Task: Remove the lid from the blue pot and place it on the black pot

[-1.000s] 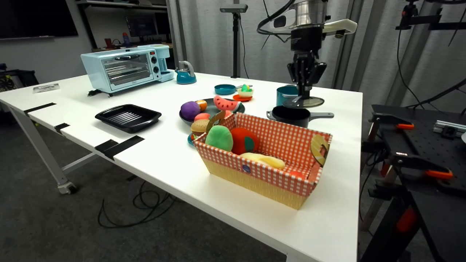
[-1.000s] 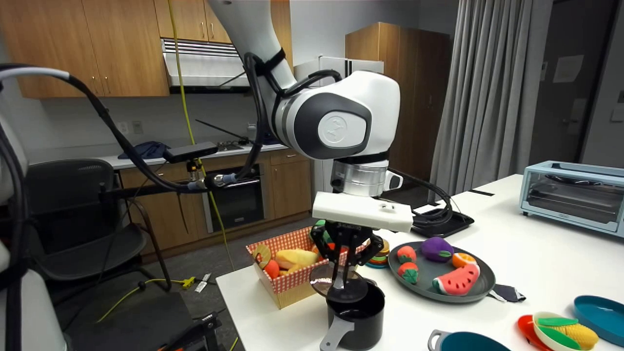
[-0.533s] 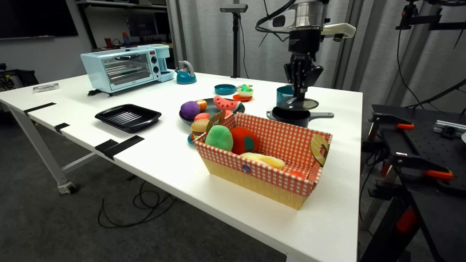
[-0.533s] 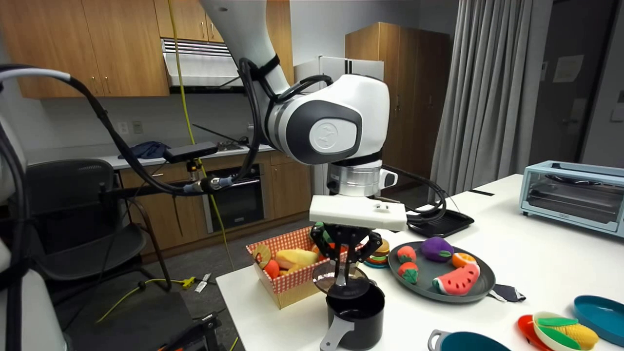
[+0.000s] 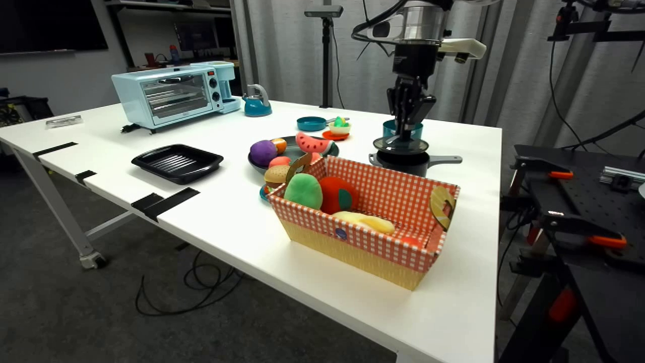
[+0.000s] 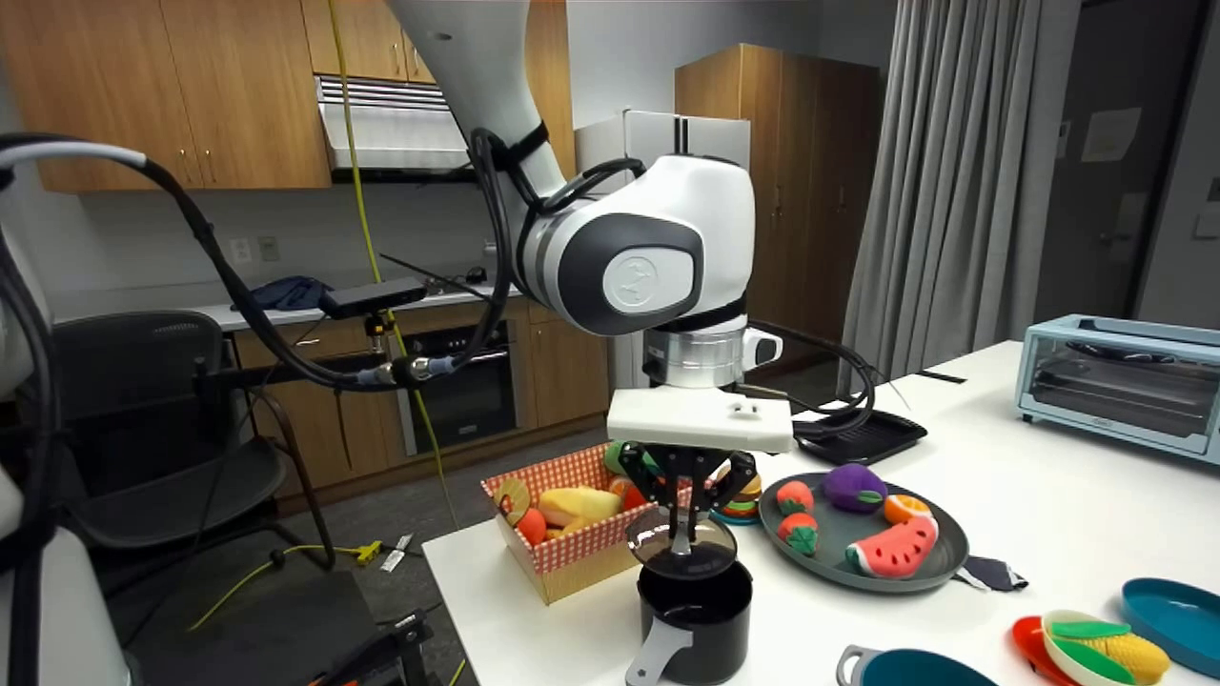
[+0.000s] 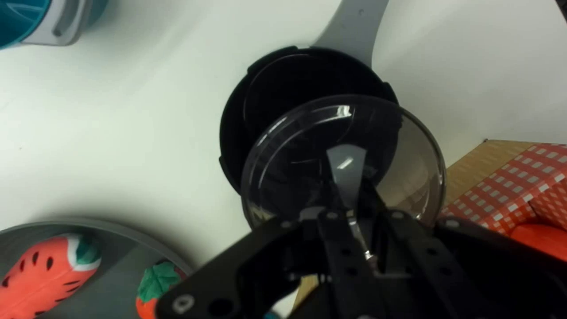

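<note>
My gripper [image 5: 403,135] is shut on the grey handle of the clear, dark-rimmed round lid, also in an exterior view [image 6: 681,535] and the wrist view [image 7: 350,195]. The lid [image 5: 401,147] is held roughly level just above the black pot [image 5: 403,165]. In an exterior view the lid [image 6: 710,560] leaves part of the black pot's [image 6: 705,638] opening showing. In the wrist view the lid [image 7: 283,173] overlaps the black pot [image 7: 279,84] but sits offset toward the basket. The blue pot [image 5: 416,132] stands uncovered nearby, partly cut off in the wrist view [image 7: 17,17].
The red checkered basket [image 5: 352,252] with toy food stands close to the black pot. A grey plate [image 6: 839,562] with toy fruit lies on another side. A teal pan [image 6: 1177,619], a corn dish [image 6: 1096,648], a black tray [image 5: 177,164] and a toaster oven [image 5: 176,96] are farther off.
My gripper and the held lid have moved away from the black pot's handle side, farther over its opening, and slightly lower. The pots have not moved.
</note>
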